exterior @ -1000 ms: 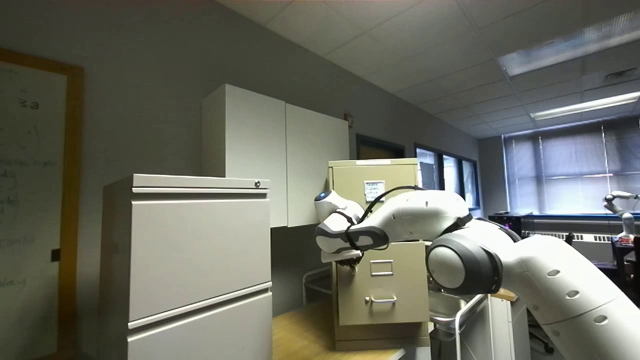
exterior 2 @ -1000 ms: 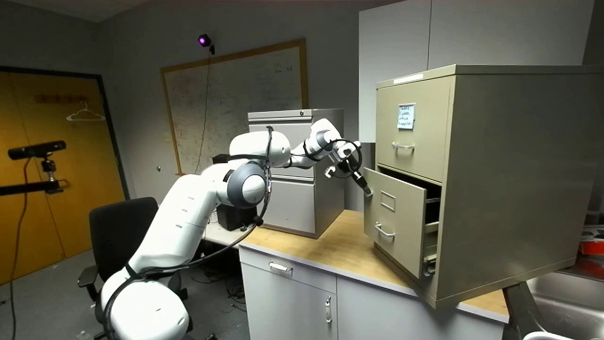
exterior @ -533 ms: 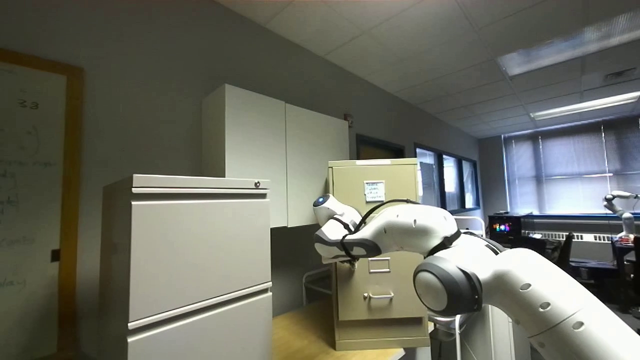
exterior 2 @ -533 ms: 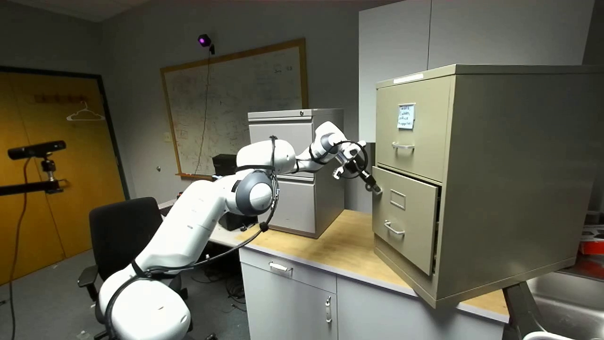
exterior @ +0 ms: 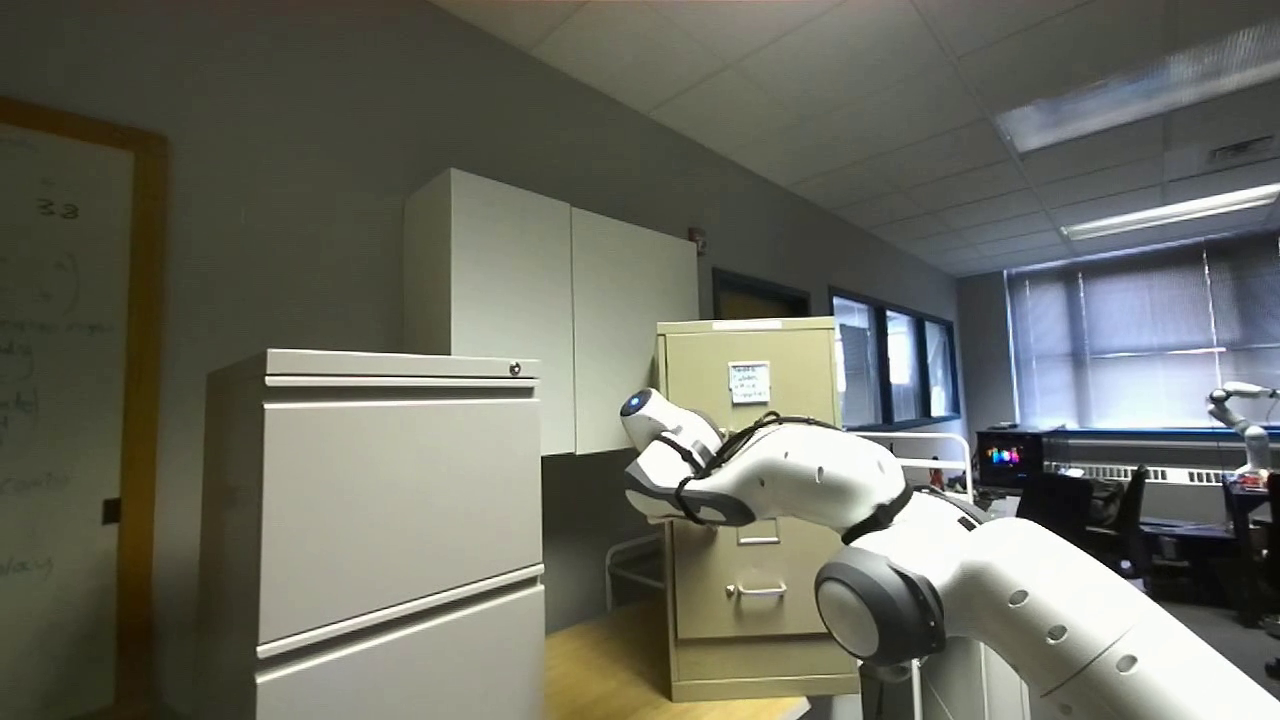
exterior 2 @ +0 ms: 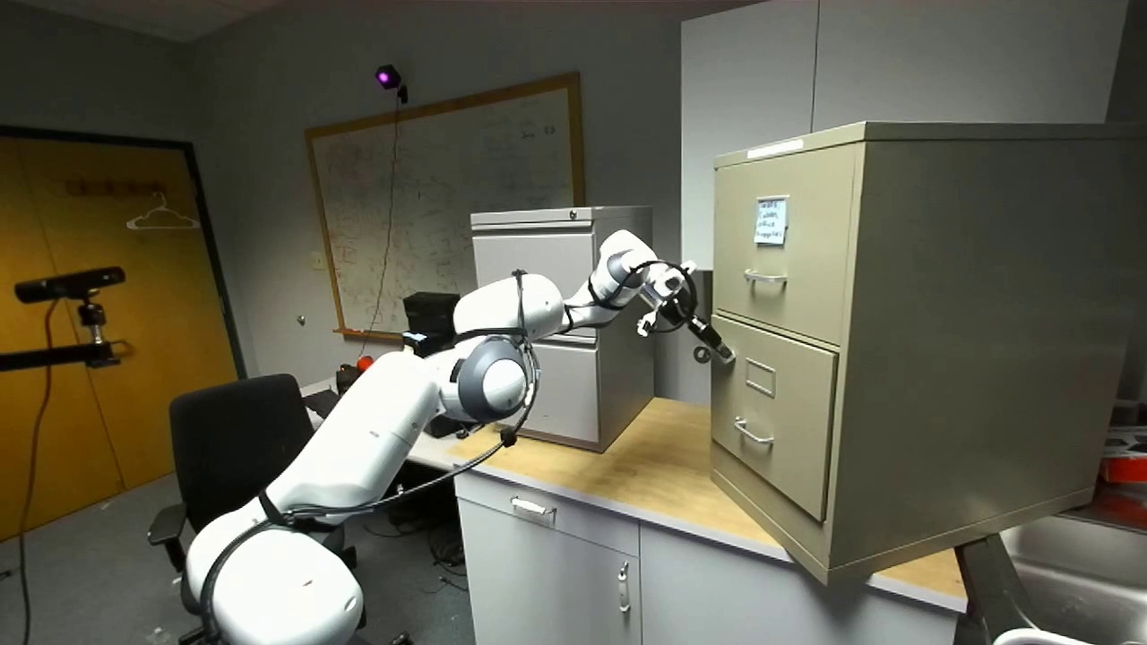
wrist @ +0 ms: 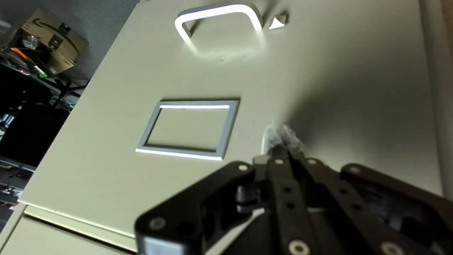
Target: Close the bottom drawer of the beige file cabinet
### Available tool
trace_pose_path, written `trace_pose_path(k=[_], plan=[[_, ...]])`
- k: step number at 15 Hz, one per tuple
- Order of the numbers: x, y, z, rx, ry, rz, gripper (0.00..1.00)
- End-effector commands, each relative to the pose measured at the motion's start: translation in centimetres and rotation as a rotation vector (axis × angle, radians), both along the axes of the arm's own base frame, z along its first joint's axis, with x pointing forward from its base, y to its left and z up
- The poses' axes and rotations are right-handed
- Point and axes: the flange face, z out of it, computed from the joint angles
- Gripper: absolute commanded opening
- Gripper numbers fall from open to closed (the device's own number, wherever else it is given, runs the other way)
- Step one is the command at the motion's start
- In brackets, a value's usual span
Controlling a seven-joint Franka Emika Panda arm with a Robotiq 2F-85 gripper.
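1. The bottom drawer point(exterior 2: 793, 412), lowest front of the beige file cabinet point(exterior 2: 950, 331), which stands on the wooden desk point(exterior 2: 645, 457). The front lies flush with the cabinet face or very nearly so; whether it has latched is not discernible.

2. The fingers point(wrist: 271, 140), brought together tip to tip, no gap showing and nothing held between them. Their whitish-covered tips appear to touch the drawer front beside the label holder point(wrist: 229, 127), high up and toward one side edge.

3. Handling (judged). A stiff metal body, probably heavy but carried on slides, so likely to run under a moderate push; not fragile. The smooth painted face may be slippery, and an oblique push could let the tips skid.

4. Point of contact (judged). Closing calls for pressure, not a grasp. Off-centre contact could make the drawer bind; the bare metal between the label holder and the pull point(wrist: 216, 10) would load it more evenly.

5. Point of hold (judged). The pull, a rigid bar, suits a grasp only if the drawer must be drawn out. The small raised piece point(wrist: 277, 22) beside it is best avoided.
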Motion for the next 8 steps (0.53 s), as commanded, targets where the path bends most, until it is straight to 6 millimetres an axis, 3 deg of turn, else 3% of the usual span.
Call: trace_pose_path(k=[1,5,8], plan=[[0.4,-2.7,1.4,-0.007,-0.038,0.1,0.0],[1.4,-0.8,0.8,-0.019,0.022,0.23,0.0],[0.9,-2.6,0.6,-0.012,0.037,0.201,0.0]])
